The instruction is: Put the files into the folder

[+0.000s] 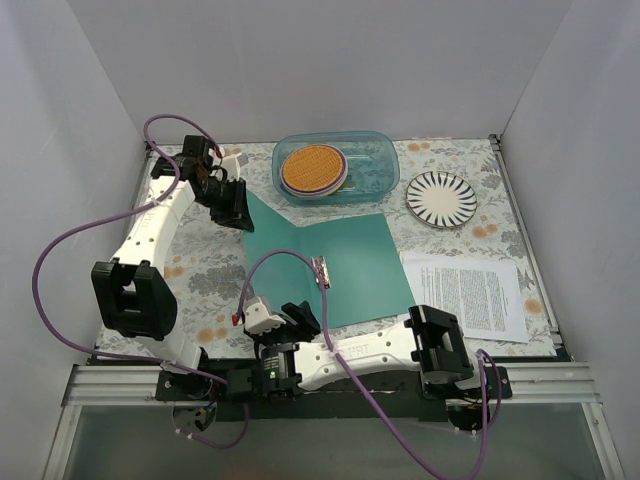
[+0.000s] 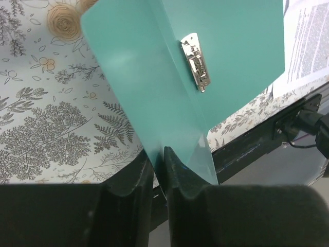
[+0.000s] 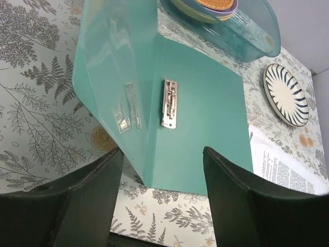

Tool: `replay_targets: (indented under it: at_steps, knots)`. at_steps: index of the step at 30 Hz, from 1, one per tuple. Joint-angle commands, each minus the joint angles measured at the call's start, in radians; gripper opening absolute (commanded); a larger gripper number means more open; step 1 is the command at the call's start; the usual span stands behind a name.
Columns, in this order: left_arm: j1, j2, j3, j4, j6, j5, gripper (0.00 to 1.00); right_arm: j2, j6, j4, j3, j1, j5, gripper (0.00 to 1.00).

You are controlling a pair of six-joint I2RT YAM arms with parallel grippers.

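Observation:
The teal folder lies open in the middle of the table, its silver clip at the spine. My left gripper is shut on the far-left corner of the folder's left cover and holds that cover raised; in the left wrist view its fingers pinch the teal edge. My right gripper is open and empty at the folder's near edge, just in front of the spine. The files, printed white sheets, lie flat on the table right of the folder.
A clear blue-tinted container holding stacked plates stands at the back centre. A black-and-white striped plate sits at the back right. White walls close in the table on three sides. A metal rail runs along the near edge.

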State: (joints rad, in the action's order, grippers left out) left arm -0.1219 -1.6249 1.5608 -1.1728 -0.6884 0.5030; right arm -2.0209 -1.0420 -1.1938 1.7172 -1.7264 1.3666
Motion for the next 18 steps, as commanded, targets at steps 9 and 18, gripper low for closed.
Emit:
replay_targets:
  at_steps: [9, 18]
  knots:
    - [0.037, 0.096, -0.162, 0.166, 0.012, -0.248, 0.11, 0.129, 0.063, 0.115, -0.091, -0.071, -0.018, 0.73]
    - [0.056, 0.148, -0.261, 0.206, 0.070, -0.334, 0.69, 0.263, -0.150, -0.018, -0.155, -0.012, -0.061, 0.77]
